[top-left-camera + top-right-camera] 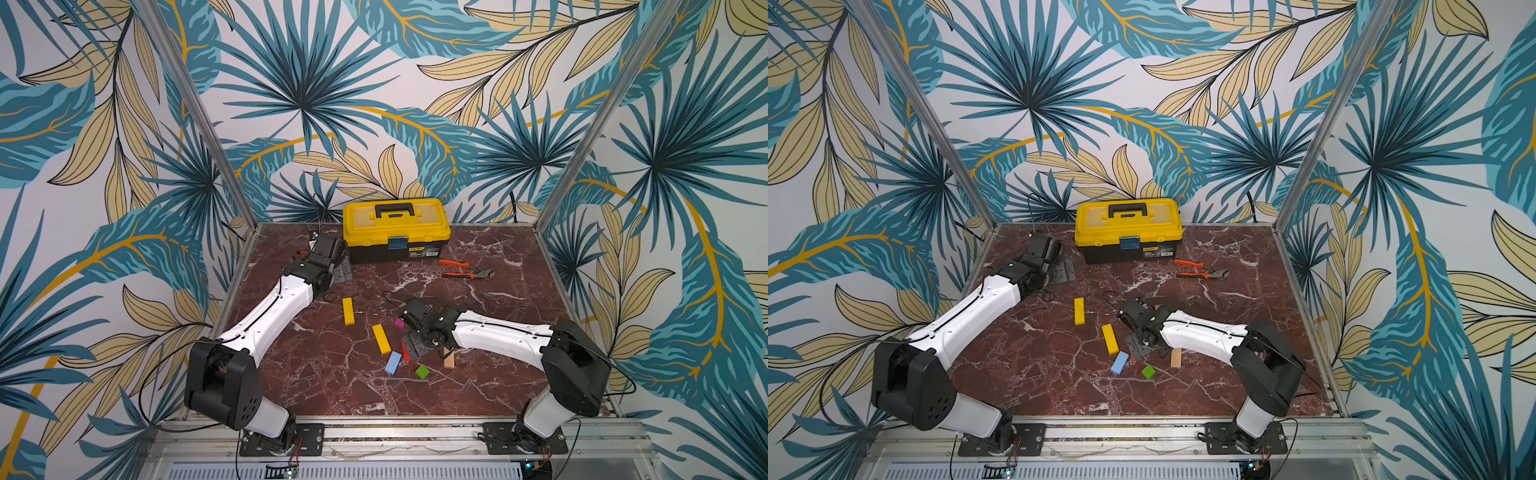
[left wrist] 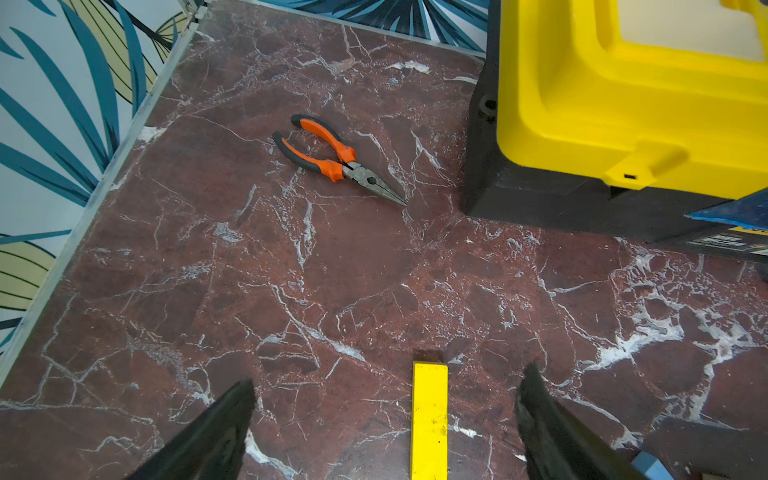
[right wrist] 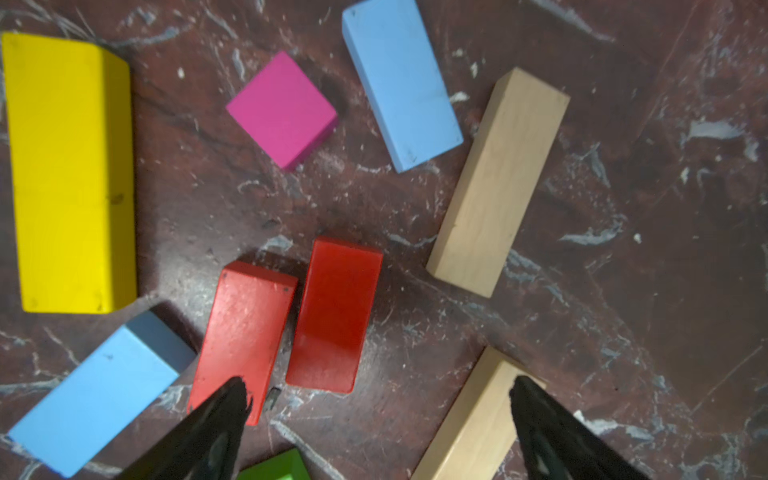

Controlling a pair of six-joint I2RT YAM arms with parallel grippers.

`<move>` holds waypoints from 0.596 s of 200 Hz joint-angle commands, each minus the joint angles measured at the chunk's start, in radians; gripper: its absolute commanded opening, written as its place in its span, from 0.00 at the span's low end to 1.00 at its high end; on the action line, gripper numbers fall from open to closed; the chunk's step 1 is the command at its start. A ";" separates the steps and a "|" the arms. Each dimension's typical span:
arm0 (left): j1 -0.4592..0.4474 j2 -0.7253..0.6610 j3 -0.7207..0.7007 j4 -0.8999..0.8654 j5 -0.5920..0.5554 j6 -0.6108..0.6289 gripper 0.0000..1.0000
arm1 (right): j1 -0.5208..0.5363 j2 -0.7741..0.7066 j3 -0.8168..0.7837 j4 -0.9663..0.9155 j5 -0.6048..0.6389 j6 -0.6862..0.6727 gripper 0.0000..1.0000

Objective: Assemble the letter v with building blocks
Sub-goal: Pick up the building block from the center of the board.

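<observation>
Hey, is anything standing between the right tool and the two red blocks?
Nothing visible does. The right tool hangs open over the red blocks, with no other object between them. A light-blue block lies close beside one of them, which may crowd the grasp.

2 yellow bars (image 1: 348,311) (image 1: 381,339), 2 tan bars (image 3: 498,183) (image 3: 469,428), 2 red blocks (image 3: 245,332) (image 3: 336,316), 2 light-blue blocks (image 3: 401,83) (image 3: 99,395), 1 magenta cube (image 3: 282,108), 1 green cube (image 1: 422,371), 1 toolbox (image 1: 395,228), 2 pliers (image 1: 463,269).

The open right gripper (image 3: 381,384) hangs above two side-by-side red blocks (image 3: 334,311). A pink cube (image 3: 282,109), blue blocks (image 3: 401,83), tan bars (image 3: 498,178) and a yellow bar (image 3: 66,174) surround them.
</observation>
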 commanded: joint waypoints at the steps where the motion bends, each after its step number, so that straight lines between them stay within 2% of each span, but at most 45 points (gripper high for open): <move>1: 0.008 -0.041 0.021 -0.004 -0.009 0.012 0.99 | 0.007 0.003 -0.037 -0.044 -0.009 0.039 0.99; 119: 0.009 -0.036 0.017 -0.003 0.002 0.013 0.99 | 0.006 0.050 -0.039 -0.050 -0.008 0.054 1.00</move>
